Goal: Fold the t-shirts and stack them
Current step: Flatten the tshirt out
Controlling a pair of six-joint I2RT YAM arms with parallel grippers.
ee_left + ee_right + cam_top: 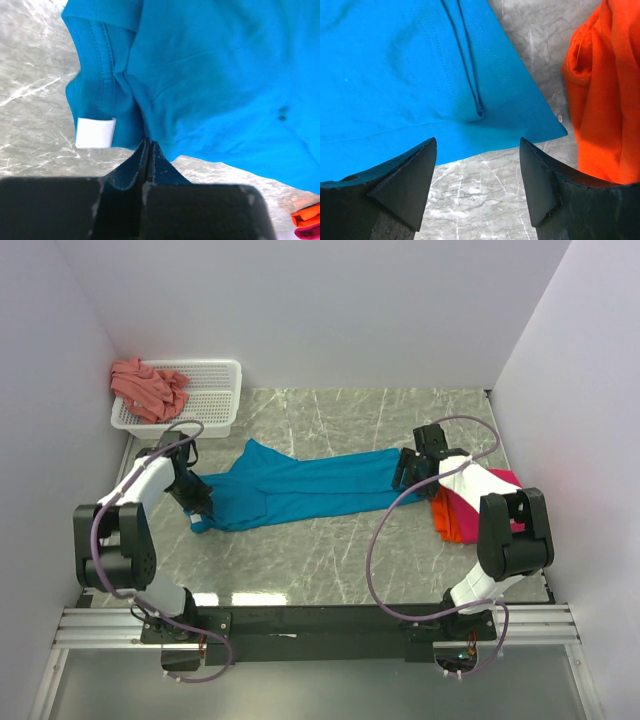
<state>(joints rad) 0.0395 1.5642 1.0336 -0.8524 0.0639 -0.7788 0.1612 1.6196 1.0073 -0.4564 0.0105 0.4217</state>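
Top external | teal-blue t-shirt (300, 490) laid long, creased; left gripper (149, 146) pinching it; right gripper (477, 141) wide

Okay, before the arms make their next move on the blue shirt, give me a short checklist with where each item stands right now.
1. Left gripper grips the teal t-shirt: ok, shut on cloth beside the collar label.
2. Right gripper grips the hem: not ok, open, poised just short of the hem edge.
3. Teal t-shirt flat: not ok, doubled lengthwise and creased.
4. Hem apart from the orange t-shirt: ok, bare table shows between them.
5. Salmon t-shirt out of the way: ok, draped over the basket at the far left.
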